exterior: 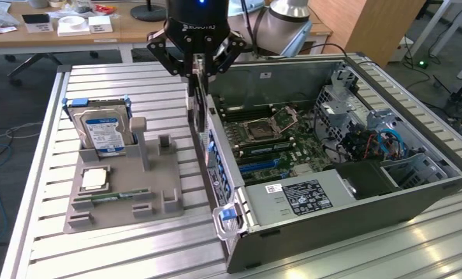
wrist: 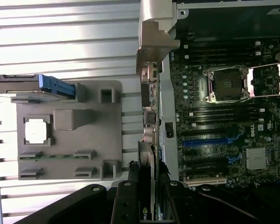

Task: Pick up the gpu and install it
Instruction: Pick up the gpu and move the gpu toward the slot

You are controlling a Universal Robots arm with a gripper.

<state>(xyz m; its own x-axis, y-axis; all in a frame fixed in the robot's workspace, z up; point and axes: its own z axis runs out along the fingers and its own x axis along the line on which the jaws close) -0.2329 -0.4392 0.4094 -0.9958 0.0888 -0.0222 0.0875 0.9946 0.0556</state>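
The arm (exterior: 286, 10) reaches in from the far side, and its black gripper (exterior: 199, 71) (wrist: 149, 189) points straight down over the wall of the computer case (exterior: 332, 203) on the exterior view's left. Its dark, jointed fingers (exterior: 165, 55) (wrist: 130, 196) are clamped from both sides on the gpu (exterior: 197, 96) (wrist: 149, 116). The thin card hangs upright and edge-on, in the air above that wall, between the grey fixture (exterior: 165, 174) (wrist: 84, 140) and the open inside of the case.

The case is grey sheet metal, lying on its side with the panel off. Inside it is a green motherboard (exterior: 274, 142) (wrist: 224, 121) with a shiny square processor socket (exterior: 263, 127) (wrist: 226, 84). The table (exterior: 99, 256) (wrist: 60, 37) is made of ribbed aluminium slats. On it the matt grey fixture has blocky posts and pockets. It holds a silver hard drive (exterior: 103, 131) (wrist: 14, 83) with a blue-white label, standing on edge. A square metal-topped processor chip (exterior: 95, 178) (wrist: 37, 130) lies flat in its pocket, and a narrow green memory stick (exterior: 118, 196) (wrist: 51, 156) stands on its long edge.

The exterior view shows the gripper's whole body and the card's height above the case. The wrist view looks along the card and shows its silver bracket (wrist: 154, 42) at the end away from the fingers, as well as the card's edge lying along the case wall.
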